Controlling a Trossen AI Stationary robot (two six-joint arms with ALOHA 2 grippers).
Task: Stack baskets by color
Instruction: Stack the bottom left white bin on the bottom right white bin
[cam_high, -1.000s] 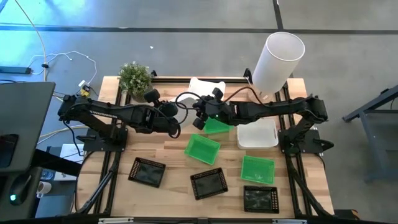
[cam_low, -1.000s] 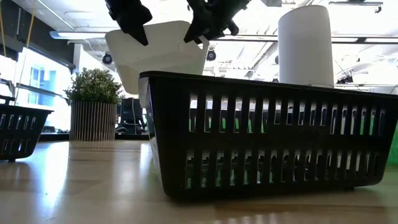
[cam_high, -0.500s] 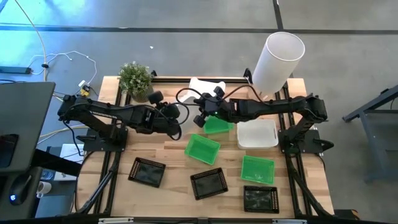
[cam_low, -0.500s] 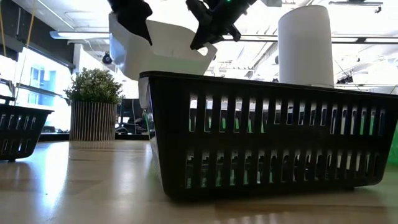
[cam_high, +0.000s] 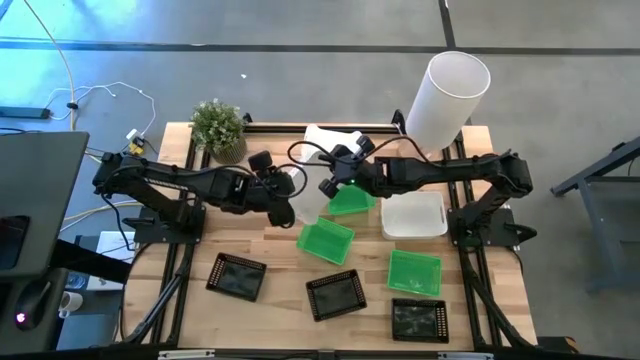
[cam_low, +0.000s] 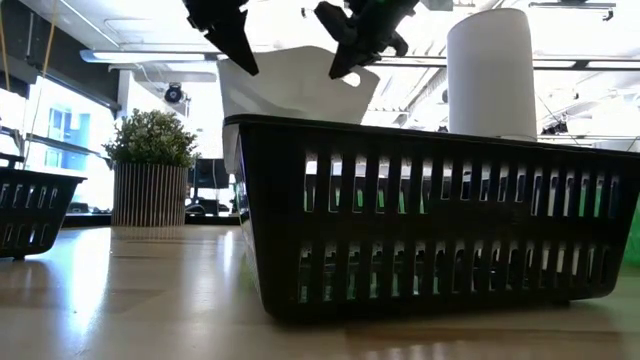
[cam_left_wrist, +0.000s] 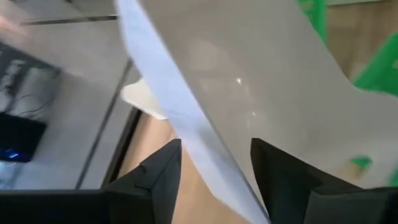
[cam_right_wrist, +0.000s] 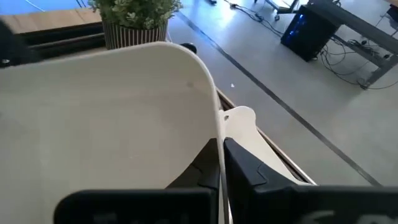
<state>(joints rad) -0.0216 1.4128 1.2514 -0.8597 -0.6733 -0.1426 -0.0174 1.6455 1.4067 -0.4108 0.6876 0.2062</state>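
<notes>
A white basket (cam_high: 308, 205) hangs tilted in the air over the table's middle, between my two grippers. My right gripper (cam_high: 330, 188) is shut on it. My left gripper (cam_high: 287, 200) is open on its other side, and the basket's rim (cam_left_wrist: 208, 165) runs through the gap between its fingers. Another white basket (cam_high: 413, 215) rests on the table at the right, and a third (cam_high: 335, 135) at the far edge. Three green baskets (cam_high: 325, 240) and three black baskets (cam_high: 335, 295) lie on the table nearer the front. My left gripper stands with its fingers on either side of the white basket's rim; whether a finger touches it, I cannot tell. My right gripper pinches the basket's wall at its rim (cam_right_wrist: 219, 134), close to a rounded corner, between its two fingers. It comes from the table's right, slanting down. The basket hangs tilted, clear of the table.
A tall white cylinder (cam_high: 445, 95) stands at the far right corner and a potted plant (cam_high: 217, 125) at the far left. One green basket (cam_high: 350, 200) lies just under my right gripper. A black basket (cam_low: 430, 230) fills the low view's foreground.
My right gripper has shut on the white basket's rim, and my left gripper has opened and let go of it. The basket has swung toward the table's right and tipped steeper, now hanging from my right gripper.
</notes>
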